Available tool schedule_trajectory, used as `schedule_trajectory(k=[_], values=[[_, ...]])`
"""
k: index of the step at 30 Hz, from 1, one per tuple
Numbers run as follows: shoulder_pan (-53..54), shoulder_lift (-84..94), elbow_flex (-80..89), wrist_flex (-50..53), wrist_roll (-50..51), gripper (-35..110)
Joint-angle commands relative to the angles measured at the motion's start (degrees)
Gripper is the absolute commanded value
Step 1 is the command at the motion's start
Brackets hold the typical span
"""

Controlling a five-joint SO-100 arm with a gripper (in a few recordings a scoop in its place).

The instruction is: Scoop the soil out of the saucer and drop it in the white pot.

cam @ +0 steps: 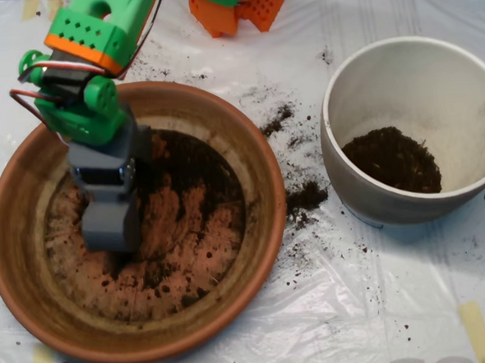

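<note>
Gripper (111, 226) down low on the left side of the saucer (249, 156), right over the thin soil (188, 164); mostly open and closing, cannot tell what is inside. Only a dark patch and crumbs left in there. A pile already in the white pot (359, 67), some spilled on the desk (382, 305).

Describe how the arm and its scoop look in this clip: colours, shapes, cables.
The arm is bright green printed plastic with an orange perforated band across one link and a black servo block at the joint. Thin red, white and dark cables loop along its left side. The scoop is plain grey and boxy, with small screws on its upper part.
</note>
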Motion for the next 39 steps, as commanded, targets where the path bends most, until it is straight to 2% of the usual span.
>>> schedule_trajectory(k=[1,15,31,35,39], values=[[-1.8,4.5,7.4,-0.2,-0.7,31],[0.0,21.4,27.4,-11.5,-3.3,15],[-4.0,36.8,44.3,-34.3,-2.4,7],[-3.7,39.9,47.8,-37.8,-3.6,0],[-4.5,42.1,49.8,-38.8,-5.6,0]])
